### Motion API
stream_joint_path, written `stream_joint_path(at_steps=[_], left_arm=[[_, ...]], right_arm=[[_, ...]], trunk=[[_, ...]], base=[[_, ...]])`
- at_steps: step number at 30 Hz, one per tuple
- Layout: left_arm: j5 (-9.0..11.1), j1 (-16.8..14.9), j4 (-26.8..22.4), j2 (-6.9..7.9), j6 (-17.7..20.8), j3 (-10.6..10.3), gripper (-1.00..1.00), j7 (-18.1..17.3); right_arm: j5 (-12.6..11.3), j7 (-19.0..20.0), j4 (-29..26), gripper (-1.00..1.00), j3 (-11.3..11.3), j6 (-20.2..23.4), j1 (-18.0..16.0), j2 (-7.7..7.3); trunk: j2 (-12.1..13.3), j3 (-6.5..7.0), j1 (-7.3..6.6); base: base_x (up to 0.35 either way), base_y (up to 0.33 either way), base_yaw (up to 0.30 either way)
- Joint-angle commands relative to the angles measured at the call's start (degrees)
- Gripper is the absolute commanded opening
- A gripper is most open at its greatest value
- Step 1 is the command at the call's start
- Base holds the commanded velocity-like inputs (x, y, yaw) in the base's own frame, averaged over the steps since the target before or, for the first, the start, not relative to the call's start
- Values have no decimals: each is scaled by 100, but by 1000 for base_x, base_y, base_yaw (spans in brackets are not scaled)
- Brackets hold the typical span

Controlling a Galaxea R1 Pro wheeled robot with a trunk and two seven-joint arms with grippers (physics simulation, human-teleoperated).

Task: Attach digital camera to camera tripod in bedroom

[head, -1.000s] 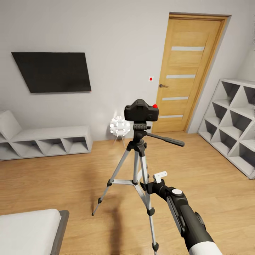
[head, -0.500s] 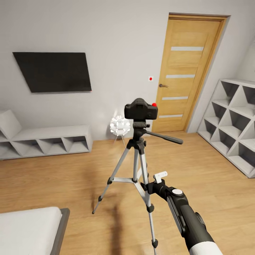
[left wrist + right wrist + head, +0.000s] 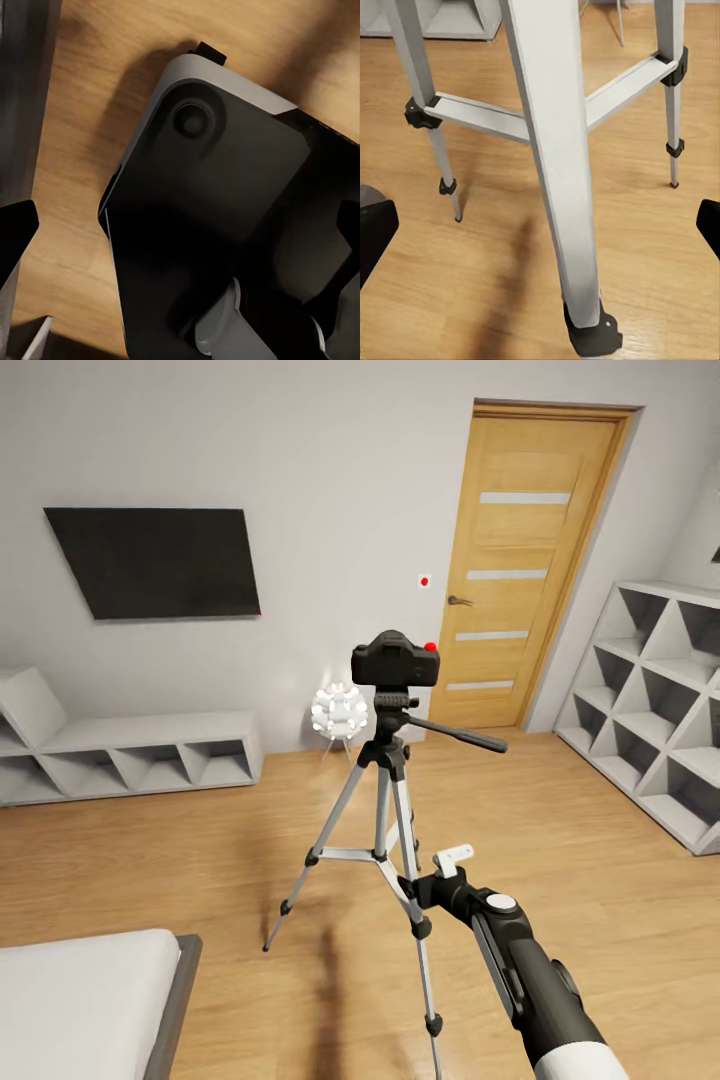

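Silver camera tripod (image 3: 556,150) legs on wood floor (image 3: 495,285), close ahead.

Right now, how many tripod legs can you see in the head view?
3. One leg splays left toward the bed, one comes forward beside the right arm, and one runs rearward, partly hidden.

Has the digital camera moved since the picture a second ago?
No. The digital camera still sits on top of the camera tripod, just left of the door; the whole view shifted slightly, so the robot's head moved, not it.
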Motion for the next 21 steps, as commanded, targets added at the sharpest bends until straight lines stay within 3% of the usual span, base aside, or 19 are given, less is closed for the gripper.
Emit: stream_joint_path(at_steps=[1,3,5,8,10,15,21], left_arm=[[44,-5,-3,1,20,-48,100,24],[48,-5,-3,2,20,-48,100,24],[55,-5,-3,3,20,-48,100,24],[81,-5,-3,6,20,-45,100,24],[90,-5,-3,8,20,-43,100,24],[105,-5,-3,11,23,-40,100,24],[108,-5,4,12,20,-41,100,24]], right_arm=[[53,39,4,100,-11,48,-4,-13],[46,39,30,100,-12,99,-6,-60],[26,43,114,100,-12,189,-9,-208],[1,70,392,100,-16,268,-12,-553],[-4,89,544,100,-18,284,-12,-700],[-18,225,1469,100,-21,259,-20,-1297],[-5,486,2843,100,-27,97,-21,-1750]], trunk=[[-11,-11,3],[-11,-11,3],[-11,-11,3],[-11,-11,3],[-11,-11,3],[-11,-11,3],[-11,-11,3]], base=[[-8,0,0],[-5,0,0],[-3,0,0],[-1,0,0],[0,0,0],[0,0,0],[0,0,0]])
